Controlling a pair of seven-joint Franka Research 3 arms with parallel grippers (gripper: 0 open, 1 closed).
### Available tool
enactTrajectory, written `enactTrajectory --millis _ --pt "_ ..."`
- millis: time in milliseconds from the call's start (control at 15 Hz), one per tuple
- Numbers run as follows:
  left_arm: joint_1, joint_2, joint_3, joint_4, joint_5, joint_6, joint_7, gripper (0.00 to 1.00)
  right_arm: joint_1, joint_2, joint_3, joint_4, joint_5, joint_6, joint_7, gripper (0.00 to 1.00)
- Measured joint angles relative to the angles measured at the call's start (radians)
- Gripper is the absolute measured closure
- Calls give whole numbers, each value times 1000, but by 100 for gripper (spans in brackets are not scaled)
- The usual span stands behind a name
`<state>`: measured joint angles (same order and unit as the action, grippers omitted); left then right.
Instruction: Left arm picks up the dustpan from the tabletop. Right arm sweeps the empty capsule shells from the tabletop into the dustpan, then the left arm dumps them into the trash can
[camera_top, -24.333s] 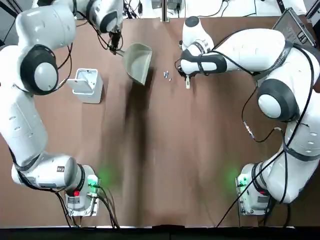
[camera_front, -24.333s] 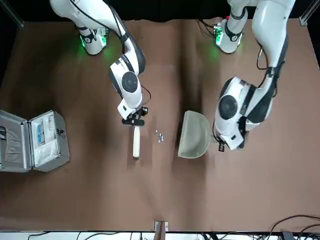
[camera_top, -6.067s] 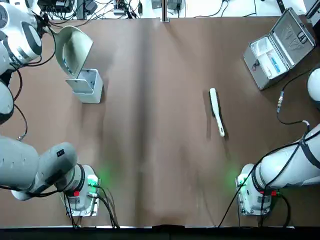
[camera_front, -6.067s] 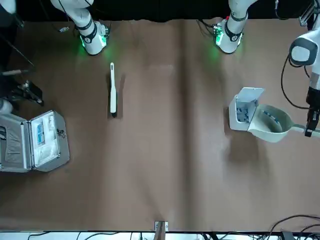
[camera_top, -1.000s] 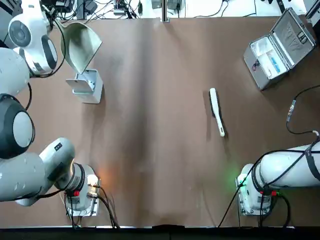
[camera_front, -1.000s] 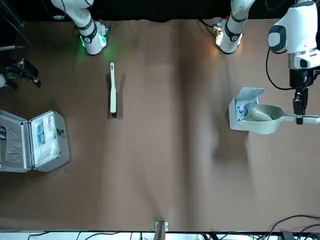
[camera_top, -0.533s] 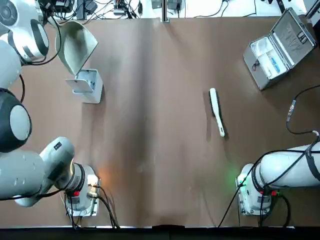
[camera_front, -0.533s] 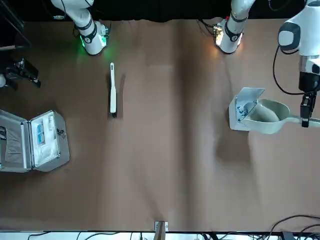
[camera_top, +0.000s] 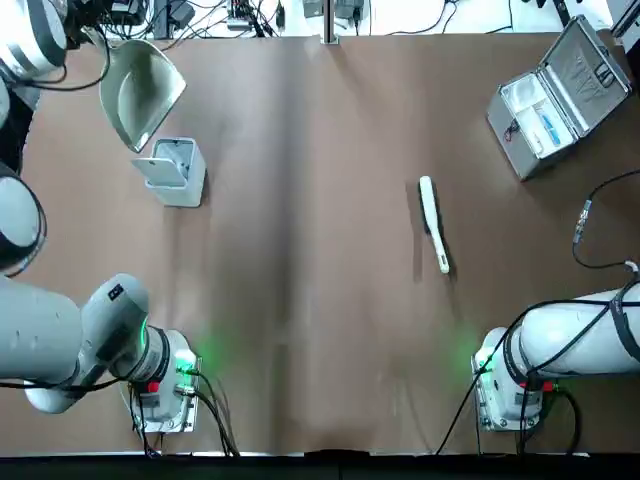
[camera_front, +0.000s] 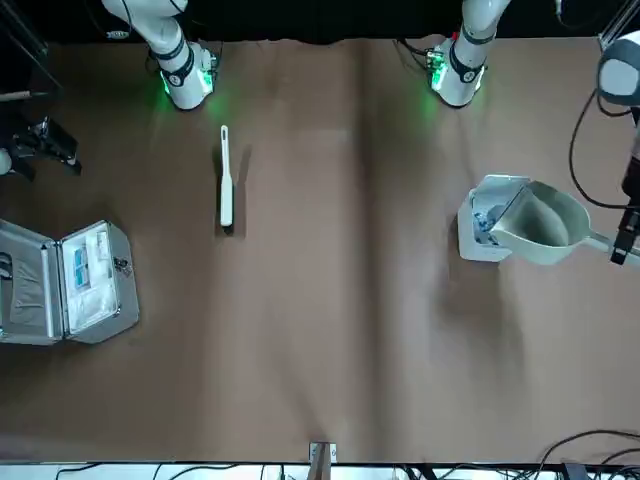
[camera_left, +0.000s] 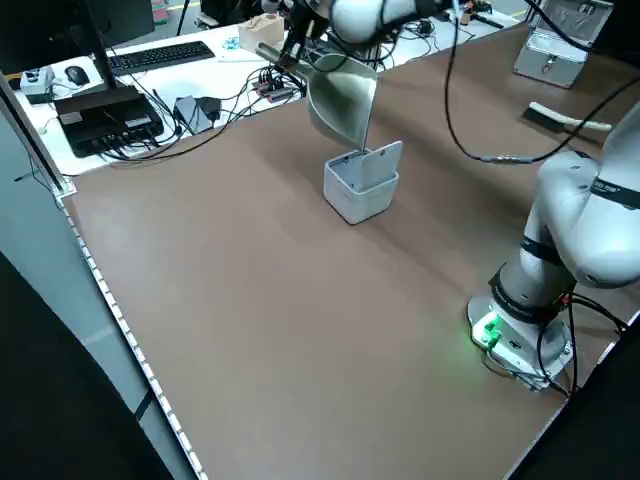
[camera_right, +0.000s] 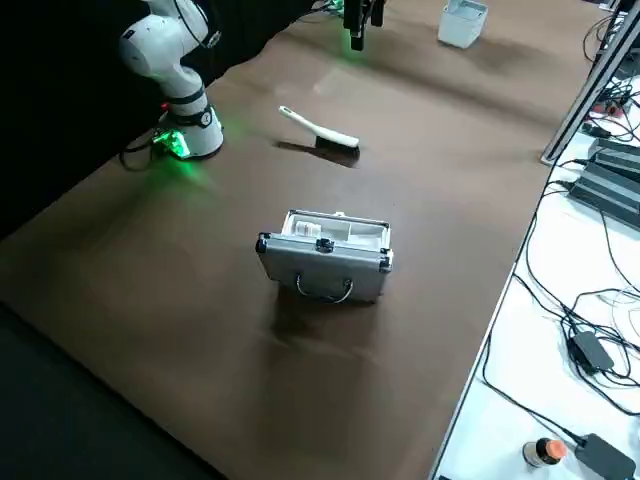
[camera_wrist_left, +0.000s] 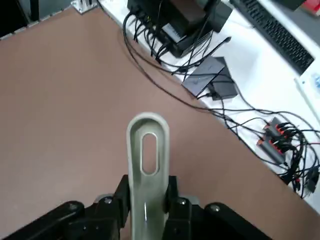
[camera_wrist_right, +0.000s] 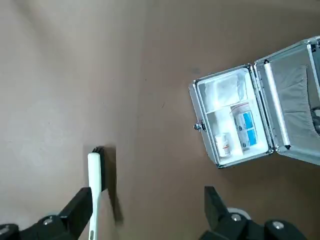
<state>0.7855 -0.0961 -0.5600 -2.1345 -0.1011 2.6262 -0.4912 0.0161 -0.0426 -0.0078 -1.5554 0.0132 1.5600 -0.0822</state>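
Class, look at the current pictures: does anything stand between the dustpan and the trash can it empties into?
Nothing visible does. The off-white plastic dustpan, held by the robot's left hand, reaches over the pale-grey boxy trash can, whose opening shows bluish-clear capsule shells.

Before you: worktop (camera_top: 330, 300), brown, matt, smooth. Dustpan (camera_front: 545, 225), smooth plastic, slight sheen. Bin (camera_left: 358, 190), smooth plastic. Case (camera_right: 325, 260), bright metal edging. Brush handle (camera_top: 433, 220), smooth white plastic. Your robot arms' casings (camera_top: 65, 345), glossy.
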Motion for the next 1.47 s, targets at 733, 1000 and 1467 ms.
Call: enactTrajectory --millis 733,1000,1467 --pt "-418 257 461 412 89 -382 -48 67 0 1 0 0 0 -1 0 1" --pt "-605 334 634 508 123 -430 -154 67 1 1 2 0 0 -1 0 1" --pt "-662 510 748 626 123 -432 -373 67 1 1 2 0 0 -1 0 1"
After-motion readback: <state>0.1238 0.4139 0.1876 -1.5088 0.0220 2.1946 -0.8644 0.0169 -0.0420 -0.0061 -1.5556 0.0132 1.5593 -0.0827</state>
